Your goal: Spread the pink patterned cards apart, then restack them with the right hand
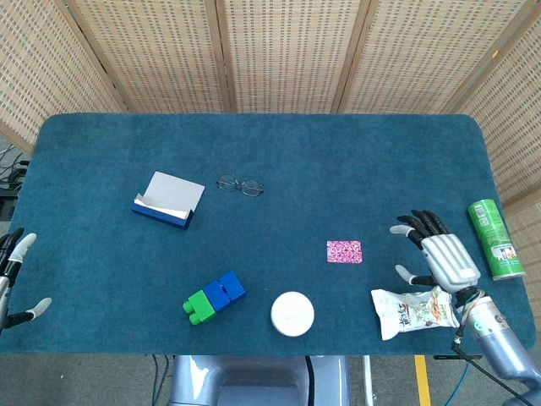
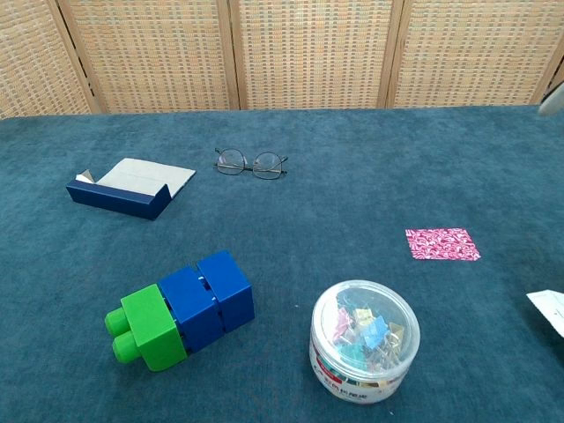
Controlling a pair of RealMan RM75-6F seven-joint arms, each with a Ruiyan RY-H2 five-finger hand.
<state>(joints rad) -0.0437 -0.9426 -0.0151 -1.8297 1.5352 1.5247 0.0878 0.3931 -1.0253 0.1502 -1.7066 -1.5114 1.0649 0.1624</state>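
From the head view I see the surface covered in dark teal carpet-like cloth, with woven cane screen panels standing behind it. The stack of pink patterned cards lies flat right of centre, a neat rectangle with its long axis running left to right, parallel to the near edge. My right robot hand hovers to the right of the cards, apart from them, fingers spread and holding nothing, just above a white printed snack packet. A green cylindrical can lies by the right edge. My left robot hand shows only partly at the left edge, fingers apart, holding nothing. I also see a blue and white open box, thin wire-framed spectacles, a blue and green plastic block and a round white-lidded tub.

From the chest view the pink cards sit at mid-right, long axis again left to right, edges squared. The clear tub of coloured clips stands near and to their left.
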